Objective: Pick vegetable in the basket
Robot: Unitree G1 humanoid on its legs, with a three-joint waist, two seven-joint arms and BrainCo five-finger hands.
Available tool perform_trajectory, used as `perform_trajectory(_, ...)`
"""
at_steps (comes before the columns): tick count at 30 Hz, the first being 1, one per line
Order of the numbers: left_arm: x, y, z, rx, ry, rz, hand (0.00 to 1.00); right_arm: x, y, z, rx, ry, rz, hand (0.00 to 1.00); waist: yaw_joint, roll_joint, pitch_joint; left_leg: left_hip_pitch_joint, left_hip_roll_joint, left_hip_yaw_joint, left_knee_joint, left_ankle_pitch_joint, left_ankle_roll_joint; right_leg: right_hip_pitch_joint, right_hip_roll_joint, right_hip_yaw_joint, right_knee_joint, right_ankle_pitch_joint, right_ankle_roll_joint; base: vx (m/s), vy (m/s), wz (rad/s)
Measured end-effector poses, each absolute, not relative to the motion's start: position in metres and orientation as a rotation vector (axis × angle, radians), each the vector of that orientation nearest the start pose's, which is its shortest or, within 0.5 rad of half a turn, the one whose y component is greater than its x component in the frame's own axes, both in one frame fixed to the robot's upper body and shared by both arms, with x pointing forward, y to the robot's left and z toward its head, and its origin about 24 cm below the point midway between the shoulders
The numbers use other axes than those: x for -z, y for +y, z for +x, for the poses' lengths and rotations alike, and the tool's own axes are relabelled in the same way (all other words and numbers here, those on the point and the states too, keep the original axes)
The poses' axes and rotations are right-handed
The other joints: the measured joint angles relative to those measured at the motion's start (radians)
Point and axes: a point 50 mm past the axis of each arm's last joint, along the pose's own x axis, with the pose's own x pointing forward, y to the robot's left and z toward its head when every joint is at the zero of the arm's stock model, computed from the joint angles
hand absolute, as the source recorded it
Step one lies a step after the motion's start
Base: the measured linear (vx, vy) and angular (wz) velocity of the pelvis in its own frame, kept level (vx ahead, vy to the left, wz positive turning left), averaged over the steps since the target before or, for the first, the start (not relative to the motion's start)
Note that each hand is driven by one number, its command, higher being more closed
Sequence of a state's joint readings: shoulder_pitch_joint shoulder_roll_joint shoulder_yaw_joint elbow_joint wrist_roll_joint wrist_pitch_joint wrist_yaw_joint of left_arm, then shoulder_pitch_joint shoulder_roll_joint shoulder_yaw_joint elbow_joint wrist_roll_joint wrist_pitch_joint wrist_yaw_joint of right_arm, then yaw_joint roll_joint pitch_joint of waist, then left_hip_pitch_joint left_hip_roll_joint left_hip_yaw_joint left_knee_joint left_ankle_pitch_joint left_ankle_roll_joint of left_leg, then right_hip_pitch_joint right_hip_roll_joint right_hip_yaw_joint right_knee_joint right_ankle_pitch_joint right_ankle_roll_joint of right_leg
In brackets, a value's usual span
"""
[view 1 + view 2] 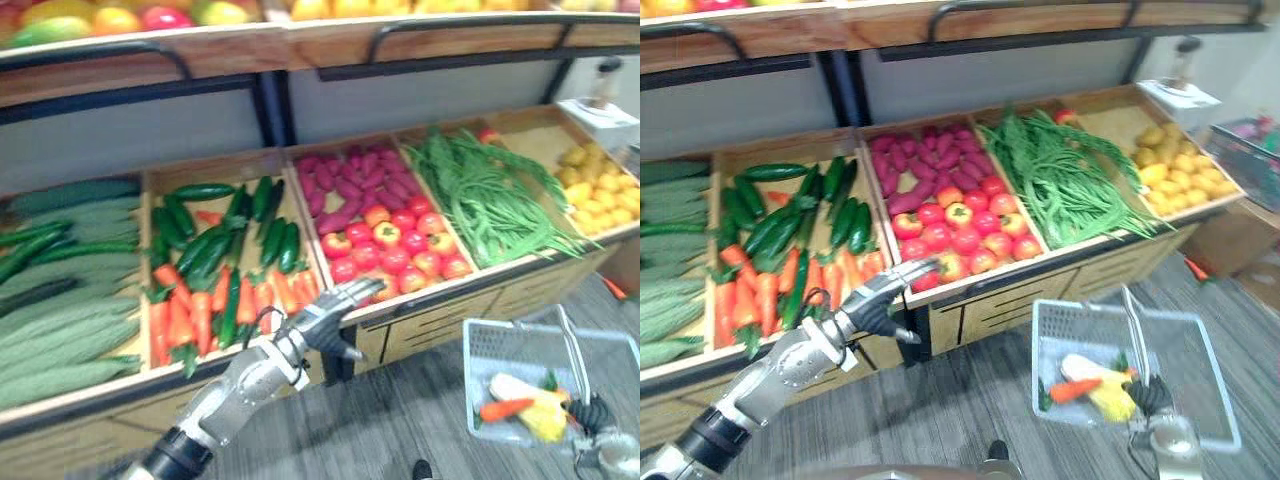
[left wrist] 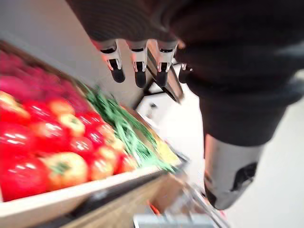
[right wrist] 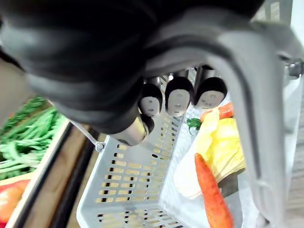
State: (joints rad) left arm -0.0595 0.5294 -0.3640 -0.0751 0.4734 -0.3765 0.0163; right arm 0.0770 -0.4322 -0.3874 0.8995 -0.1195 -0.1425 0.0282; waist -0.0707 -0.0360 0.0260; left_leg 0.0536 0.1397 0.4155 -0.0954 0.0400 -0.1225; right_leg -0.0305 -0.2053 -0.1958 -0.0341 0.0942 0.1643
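**L hand empty at stall edge; R hand carries basket**

L hand is out over the front lip of the wooden produce stand, approx. where the divider splits two bins. Fingers are straight and loosely spread, thumb apart, nothing in its grasp. Fingertips point twd the heap of red and orange tomatoes; the bin of orange carrots w/ dark green cucumbers lies just to its left.

R hand is low at right, fingers curled round the grey handle of the pale grey perforated plastic basket, which hangs in front of the stall over the dark wood-look floor.

Veg already in basket: two orange carrots w/ green tops and a napa cabbage w/ yellow leaves and a whitish stem, all touching.
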Motion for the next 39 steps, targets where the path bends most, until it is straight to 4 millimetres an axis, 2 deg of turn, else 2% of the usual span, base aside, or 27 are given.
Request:
perform_trajectory(2, -0.079, 0.141, 0.231, 0.429, -0.454, 0.868, 0.0, 0.097, -0.352, 0.104, 0.542, 0.856, -0.27, 1.0, 0.016, -0.003, -0.004, -0.027, -0.006, -0.05, 0.0, 0.013, 0.006, 0.008, -0.009, -0.046, 0.0, -0.011, -0.002, -0.05, -0.012, 0.83)
perform_trajectory(4, -0.084, 0.154, 0.224, 0.285, -0.444, 0.811, 0.0, 0.12, -0.339, 0.069, 0.664, 0.988, -0.151, 1.0, 0.026, -0.008, -0.008, -0.063, -0.015, -0.127, -0.006, 0.031, 0.011, 0.026, -0.02, -0.111, 0.003, -0.039, 0.002, -0.06, -0.019, 0.9)
perform_trajectory(6, -0.085, 0.162, 0.22, 0.18, -0.429, 0.769, 0.0, 0.13, -0.329, 0.051, 0.719, 1.07, -0.105, 1.0, 0.038, -0.007, -0.01, -0.073, -0.015, -0.163, -0.006, 0.039, 0.008, 0.038, -0.02, -0.146, 0.007, -0.049, -0.003, -0.05, -0.012, 0.67)
perform_trajectory(7, -0.082, 0.169, 0.217, 0.115, -0.395, 0.731, 0.0, 0.136, -0.321, 0.04, 0.745, 1.111, -0.073, 1.0, 0.051, -0.004, -0.012, -0.075, -0.014, -0.184, -0.006, 0.041, 0.007, 0.044, -0.017, -0.165, 0.009, -0.058, -0.017, -0.05, -0.008, 0.57)
perform_trajectory(8, -0.078, 0.179, 0.213, 0.032, -0.356, 0.705, 0.0, 0.141, -0.313, 0.031, 0.75, 1.15, -0.058, 1.0, 0.051, -0.006, -0.014, -0.083, -0.014, -0.205, -0.006, 0.043, 0.01, 0.048, -0.018, -0.185, 0.016, -0.068, -0.017, -0.05, -0.008, 0.46)
perform_trajectory(12, -0.062, 0.208, 0.201, -0.185, -0.235, 0.655, 0.0, 0.148, -0.298, 0.022, 0.753, 1.185, -0.036, 1.0, 0.053, -0.001, -0.03, -0.1, -0.018, -0.242, -0.007, 0.046, 0.011, 0.05, -0.019, -0.217, 0.017, -0.078, -0.015, -0.04, 0.004, 0.26)
perform_trajectory(15, -0.037, 0.233, 0.194, -0.383, -0.076, 0.599, 0.0, 0.15, -0.292, 0.02, 0.754, 1.187, -0.03, 1.0, 0.058, 0.001, -0.035, -0.111, -0.023, -0.269, -0.007, 0.047, 0.011, 0.053, -0.019, -0.239, 0.016, -0.08, -0.018, -0.01, 0.005, 0.18)
perform_trajectory(17, -0.011, 0.252, 0.183, -0.505, 0.08, 0.571, 0.0, 0.153, -0.283, 0.02, 0.758, 1.187, -0.023, 1.0, 0.064, -0.003, -0.042, -0.125, -0.023, -0.292, -0.007, 0.051, 0.012, 0.055, -0.015, -0.259, 0.008, -0.08, -0.018, 0.02, -0.014, 0.18)
perform_trajectory(18, -0.004, 0.256, 0.179, -0.526, 0.12, 0.572, 0.0, 0.153, -0.28, 0.02, 0.756, 1.187, -0.021, 1.0, 0.065, -0.003, -0.043, -0.125, -0.023, -0.293, -0.007, 0.051, 0.012, 0.059, -0.014, -0.262, 0.004, -0.079, -0.018, 0.04, -0.019, 0.15)
perform_trajectory(20, 0.024, 0.274, 0.161, -0.61, 0.284, 0.578, 0.0, 0.156, -0.271, 0.023, 0.717, 1.193, -0.029, 1.0, 0.07, -0.009, -0.047, -0.119, -0.023, -0.298, -0.007, 0.055, 0.01, 0.07, -0.012, -0.268, 0.0, -0.079, -0.021, 0.06, -0.02, 0.08)
perform_trajectory(22, 0.048, 0.284, 0.144, -0.66, 0.424, 0.577, 0.0, 0.158, -0.263, 0.027, 0.691, 1.19, -0.026, 1.0, 0.071, -0.016, -0.05, -0.119, -0.023, -0.301, -0.007, 0.057, 0.01, 0.072, -0.012, -0.27, 0.0, -0.082, -0.022, 0.05, -0.018, 0.04)
perform_trajectory(23, 0.055, 0.286, 0.138, -0.673, 0.47, 0.575, 0.0, 0.159, -0.261, 0.029, 0.679, 1.188, -0.028, 1.0, 0.071, -0.019, -0.05, -0.119, -0.023, -0.304, -0.007, 0.057, 0.01, 0.072, -0.012, -0.271, 0.0, -0.081, -0.022, 0.06, -0.024, 0.05)
perform_trajectory(25, 0.085, 0.29, 0.11, -0.699, 0.666, 0.548, 0.0, 0.16, -0.254, 0.032, 0.657, 1.178, -0.022, 1.0, 0.07, -0.031, -0.05, -0.118, -0.023, -0.312, -0.006, 0.056, 0.009, 0.077, -0.01, -0.277, -0.002, -0.082, -0.02, 0.06, -0.029, 0.06)
perform_trajectory(26, 0.093, 0.29, 0.101, -0.699, 0.717, 0.543, 0.0, 0.16, -0.252, 0.034, 0.653, 1.173, -0.02, 1.0, 0.07, -0.034, -0.05, -0.116, -0.024, -0.312, -0.006, 0.055, 0.008, 0.08, -0.01, -0.278, -0.003, -0.083, -0.019, 0.05, -0.023, 0.05)
perform_trajectory(28, 0.12, 0.286, 0.067, -0.694, 0.928, 0.51, 0.0, 0.161, -0.249, 0.038, 0.621, 1.166, -0.032, 1.0, 0.069, -0.037, -0.045, -0.1, -0.024, -0.311, -0.007, 0.048, 0.004, 0.099, -0.01, -0.28, -0.012, -0.084, -0.018, 0.04, -0.021, 0.0)
perform_trajectory(32, 0.146, 0.27, 0.023, -0.693, 1.169, 0.407, 0.0, 0.16, -0.248, 0.044, 0.593, 1.155, -0.059, 1.0, 0.069, -0.03, -0.041, -0.083, -0.021, -0.292, -0.007, 0.04, 0.001, 0.107, -0.007, -0.267, -0.017, -0.087, -0.017, 0.01, -0.017, -0.09)
perform_trajectory(35, 0.153, 0.261, 0.009, -0.687, 1.232, 0.326, 0.0, 0.16, -0.246, 0.047, 0.569, 1.152, -0.072, 1.0, 0.069, -0.025, -0.041, -0.075, -0.02, -0.286, -0.007, 0.035, -0.001, 0.108, -0.007, -0.256, -0.017, -0.087, -0.017, 0.0, -0.014, -0.12)
perform_trajectory(39, 0.158, 0.254, 0.003, -0.641, 1.276, 0.227, 0.0, 0.161, -0.244, 0.05, 0.548, 1.156, -0.076, 1.0, 0.069, -0.021, -0.04, -0.062, -0.018, -0.262, -0.007, 0.025, -0.004, 0.106, -0.008, -0.233, -0.017, -0.087, -0.017, 0.0, -0.006, -0.17)
